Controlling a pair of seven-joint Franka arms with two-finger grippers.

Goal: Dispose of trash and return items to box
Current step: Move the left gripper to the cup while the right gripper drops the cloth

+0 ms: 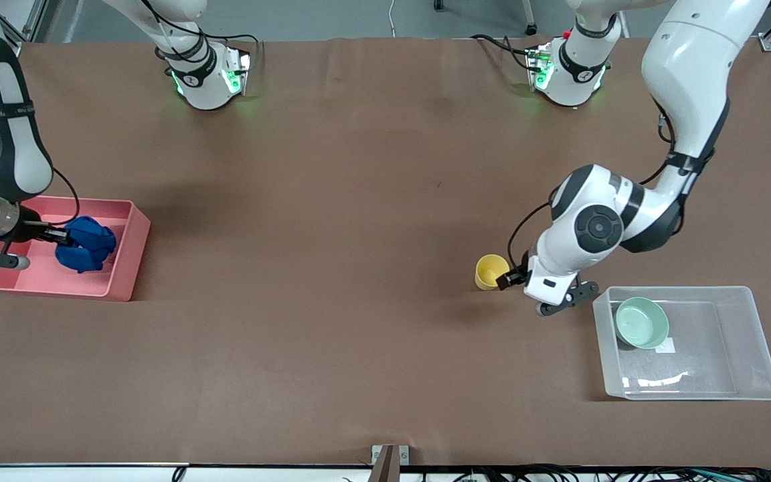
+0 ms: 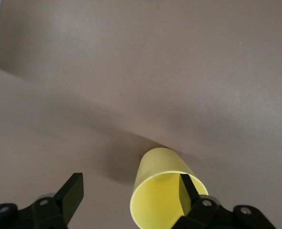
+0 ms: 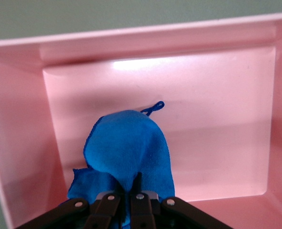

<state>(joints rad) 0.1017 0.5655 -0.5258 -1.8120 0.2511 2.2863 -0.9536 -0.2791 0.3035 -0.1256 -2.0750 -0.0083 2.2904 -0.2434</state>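
Two containers stand on the brown desk: one pink bin at the right arm's end and one clear box at the left arm's end. One blue trash wad hangs over the bin, pinched by the right end effector. One mint-green bowl lies in the box. One yellow cup stands on the desk near the box; the left end effector is wide, with both fingers still above the cup.
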